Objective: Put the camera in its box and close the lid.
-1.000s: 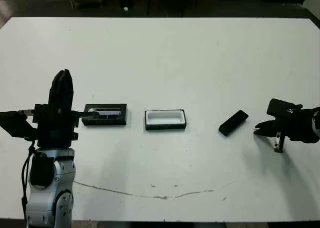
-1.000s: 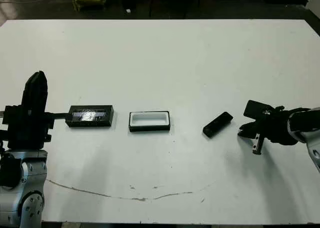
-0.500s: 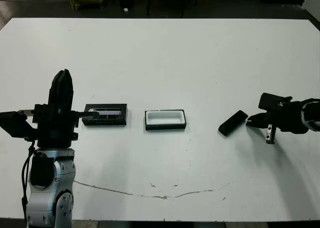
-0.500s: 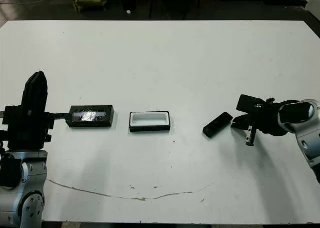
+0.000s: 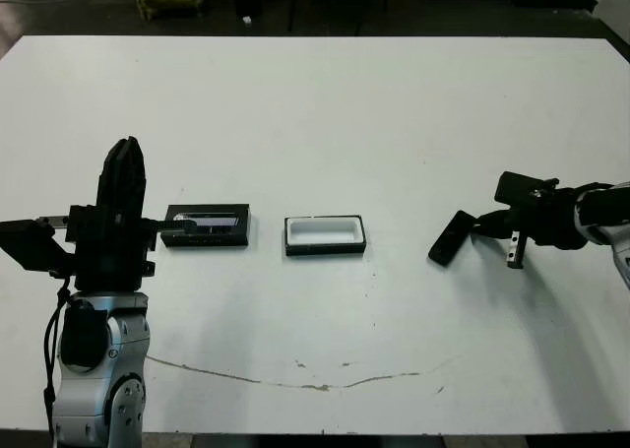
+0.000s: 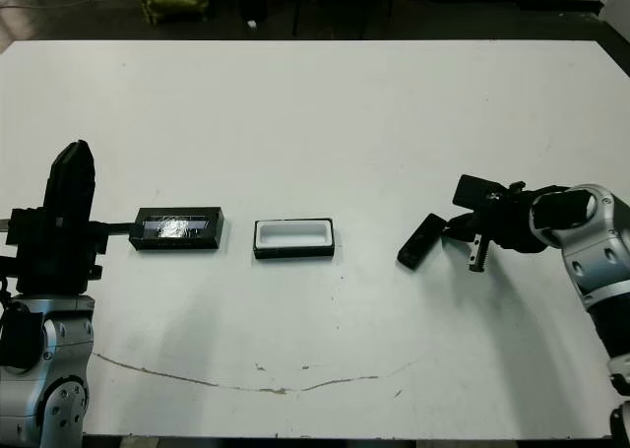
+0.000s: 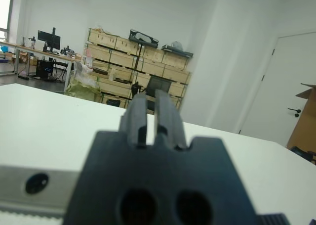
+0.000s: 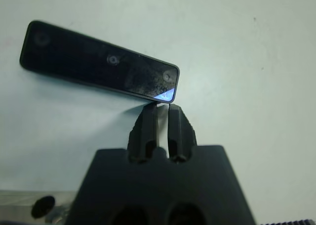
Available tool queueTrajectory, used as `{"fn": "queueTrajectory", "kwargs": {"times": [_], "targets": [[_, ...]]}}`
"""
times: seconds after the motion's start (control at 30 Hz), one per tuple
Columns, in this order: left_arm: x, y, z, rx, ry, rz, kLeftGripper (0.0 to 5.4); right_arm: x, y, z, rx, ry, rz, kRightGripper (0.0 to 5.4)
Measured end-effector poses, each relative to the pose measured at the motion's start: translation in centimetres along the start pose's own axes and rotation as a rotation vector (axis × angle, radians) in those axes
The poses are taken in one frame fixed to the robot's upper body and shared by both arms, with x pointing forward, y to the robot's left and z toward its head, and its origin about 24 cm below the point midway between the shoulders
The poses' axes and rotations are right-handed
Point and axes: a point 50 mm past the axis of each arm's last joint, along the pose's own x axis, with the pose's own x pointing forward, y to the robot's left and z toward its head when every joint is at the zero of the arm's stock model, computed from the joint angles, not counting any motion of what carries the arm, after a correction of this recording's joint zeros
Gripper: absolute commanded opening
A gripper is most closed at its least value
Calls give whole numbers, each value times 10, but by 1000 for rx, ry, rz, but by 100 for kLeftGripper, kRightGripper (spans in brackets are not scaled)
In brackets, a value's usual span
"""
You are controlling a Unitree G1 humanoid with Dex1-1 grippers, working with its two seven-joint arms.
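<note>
The camera (image 5: pixel 449 238) lies flat on the white table (image 5: pixel 325 103), to the right of the box (image 5: pixel 325 234) and well apart from it. Its long axis runs on a slant — the far end leans toward my right side, the near end toward the box. In my right wrist view the camera's (image 8: pixel 98 67) glossy face is up, with a small bluish patch at the end nearest my fingers.

My right gripper (image 5: pixel 479 227) sits low just beside that far end, its fingertips (image 8: pixel 171 112) at the camera's corner. The two fingers are drawn nearly together with only a thin gap between them, and they grasp nothing.

The box stands open near the table's middle, white lining showing, long axis running left to right. The lid (image 5: pixel 207 224) lies to its left, apart from it, aligned the same way, its shiny strip up.

My left gripper (image 5: pixel 122 197) is raised at the left edge — fingers (image 7: pixel 167 117) pressed close, empty.
</note>
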Motion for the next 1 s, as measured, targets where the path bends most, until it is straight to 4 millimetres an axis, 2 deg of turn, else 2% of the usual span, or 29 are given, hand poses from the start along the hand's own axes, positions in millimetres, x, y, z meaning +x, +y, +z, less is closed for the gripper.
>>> {"fn": "queueTrajectory", "kwargs": {"times": [0.23, 0.67, 1.0], "targets": [[0, 0, 0, 1, 2, 0, 1, 10, -5, 13, -40, -40, 8, 0], [-2, 0, -1, -11, 5, 1, 1, 30, -7, 47, -142, -79, 39, 0], [-2, 0, -2, -3, -4, 4, 1, 39, -7, 59, -168, -120, 57, 0]]}}
